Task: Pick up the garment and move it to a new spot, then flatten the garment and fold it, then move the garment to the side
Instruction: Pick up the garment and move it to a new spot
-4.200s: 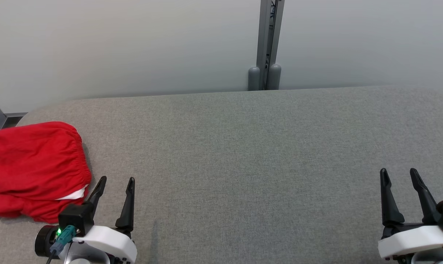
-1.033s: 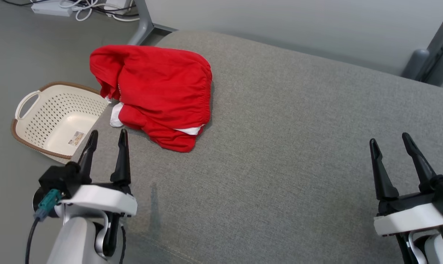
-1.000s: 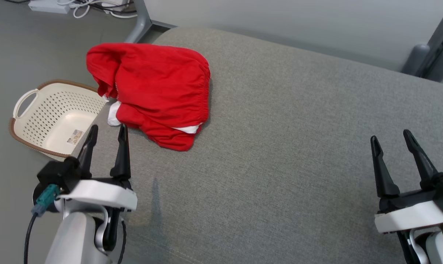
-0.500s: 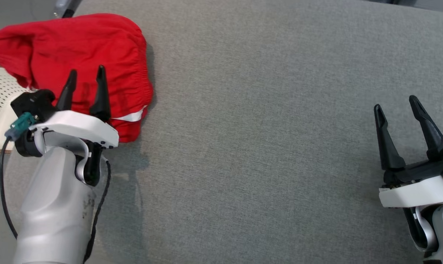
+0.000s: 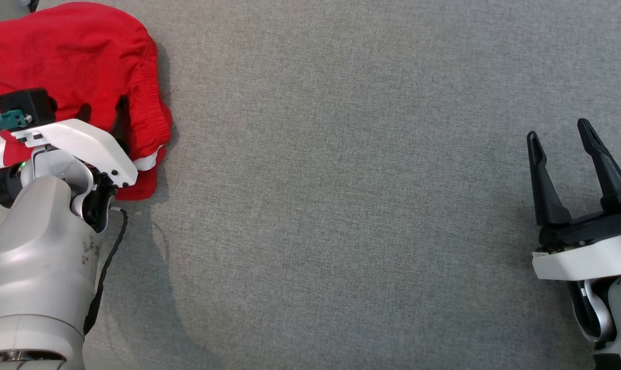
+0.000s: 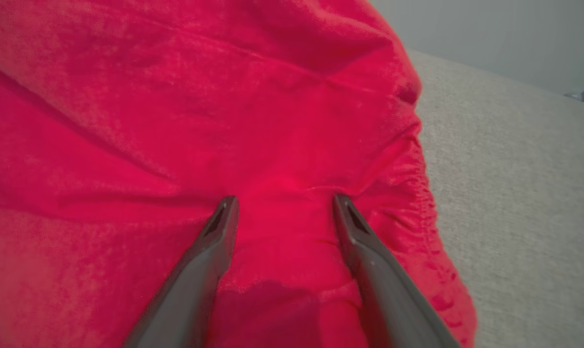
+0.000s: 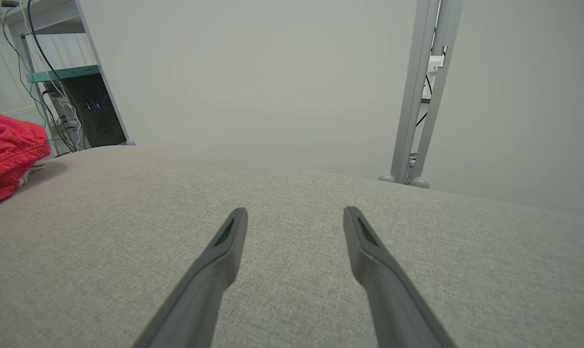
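The red garment (image 5: pixel 74 51) lies bunched in a heap at the far left of the grey-covered desk (image 5: pixel 341 180), its gathered waistband (image 5: pixel 153 92) facing the open middle and a strip of white trim (image 5: pixel 148 162) showing at its near edge. The left gripper (image 5: pixel 103 105) is down on the heap. In the left wrist view its 2 fingers (image 6: pixel 210 251) are spread wide, tips pressed into the red cloth, with a low ridge of fabric between them and nothing pinched yet. The right gripper (image 5: pixel 558 128) hovers well apart over bare desk at the right, fingers spread and empty.

The step in hand looks like the first pick-up, so most of the task lies ahead.

Several things could go wrong from here:

- The ridge between the tips is shallow. A close could catch only 1 top layer, and the rest would trail or slip free on the lift.
- A mid-heap grab, not the waistband, would leave the garment hanging in a knot and make flattening harder.
- The heap sits close to the desk's left end. A sideways drag before a firm grip could push it off.
- Pressing deeper risks snagging the desk's covering along with the cloth.
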Motion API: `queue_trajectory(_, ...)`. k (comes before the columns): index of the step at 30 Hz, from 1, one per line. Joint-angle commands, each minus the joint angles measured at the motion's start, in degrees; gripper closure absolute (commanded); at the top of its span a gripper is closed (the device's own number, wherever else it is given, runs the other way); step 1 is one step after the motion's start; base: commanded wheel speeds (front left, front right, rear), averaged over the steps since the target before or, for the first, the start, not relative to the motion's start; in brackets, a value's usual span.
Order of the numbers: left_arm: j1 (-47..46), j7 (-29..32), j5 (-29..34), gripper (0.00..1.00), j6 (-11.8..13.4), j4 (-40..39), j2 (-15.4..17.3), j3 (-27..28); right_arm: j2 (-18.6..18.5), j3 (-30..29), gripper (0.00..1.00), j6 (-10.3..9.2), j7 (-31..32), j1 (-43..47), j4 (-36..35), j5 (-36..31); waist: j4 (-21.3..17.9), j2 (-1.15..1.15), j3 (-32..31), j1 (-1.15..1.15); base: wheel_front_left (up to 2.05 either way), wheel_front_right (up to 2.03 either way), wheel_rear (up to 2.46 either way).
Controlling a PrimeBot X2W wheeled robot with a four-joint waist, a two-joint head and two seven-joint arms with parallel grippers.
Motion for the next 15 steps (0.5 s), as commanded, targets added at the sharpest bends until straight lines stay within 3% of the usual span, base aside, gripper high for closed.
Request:
queue_trajectory(1, -1.1, 0.6, -0.1, 0.00, -0.1, 0.9, 0.2, -0.3, -0.1, -0.3, 0.00, 0.03, -0.3, -0.3, 0.1, 0.1, 0.2, 0.00, -0.1, 0.00, 0.00, 0.00, 0.00)
queue_trajectory(2, -1.6, 0.7, 0.0, 0.60, -0.1, 1.5, 0.1, -0.6, 0.0, -0.3, 0.00, 0.03, -0.3, -0.3, 0.2, 0.1, 0.3, 0.00, -0.1, 0.00, 0.00, 0.00, 0.00)
queue_trajectory(3, -2.0, 0.3, 0.2, 1.00, -0.1, 1.9, 0.4, -0.7, 0.1, -0.2, 0.00, 0.03, -0.3, -0.3, 0.2, 0.1, 0.3, 0.00, -0.2, 0.00, 0.00, 0.00, 0.00)
queue_trajectory(15, -0.7, -10.6, 0.4, 1.00, 0.0, 0.0, 0.8, -1.1, 0.9, -0.5, 0.00, 0.03, -0.3, 0.6, 0.8, 0.5, 1.1, 0.00, -3.3, 0.00, 0.00, 0.00, 0.00)
